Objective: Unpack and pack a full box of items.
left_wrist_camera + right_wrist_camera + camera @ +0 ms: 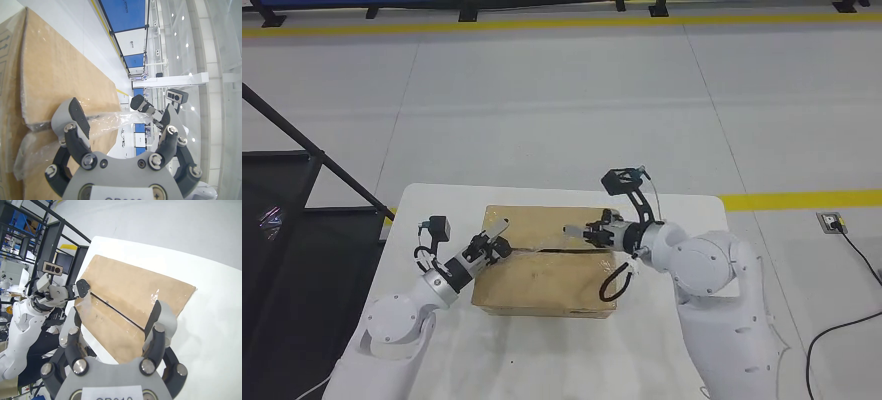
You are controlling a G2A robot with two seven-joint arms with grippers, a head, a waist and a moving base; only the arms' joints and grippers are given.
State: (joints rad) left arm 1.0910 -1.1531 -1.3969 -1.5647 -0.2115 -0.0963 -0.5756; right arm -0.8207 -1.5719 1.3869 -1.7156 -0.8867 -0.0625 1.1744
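facing box [542, 285] from both ends, seam [542, 250] ran between my left fingers [78, 117] and right fingers [151, 317]; both pairs spread, gripping nothing.

Matt, rough-edged cardboard box [542, 285] bears glossy, seemingly plastic tape [113, 119].

The box [542, 285] had its flaps [121, 289] closed — the contents were hidden. Scribbles [99, 317] on one flap were too small to read; the near edge of the tabletop [542, 350] was cut off.
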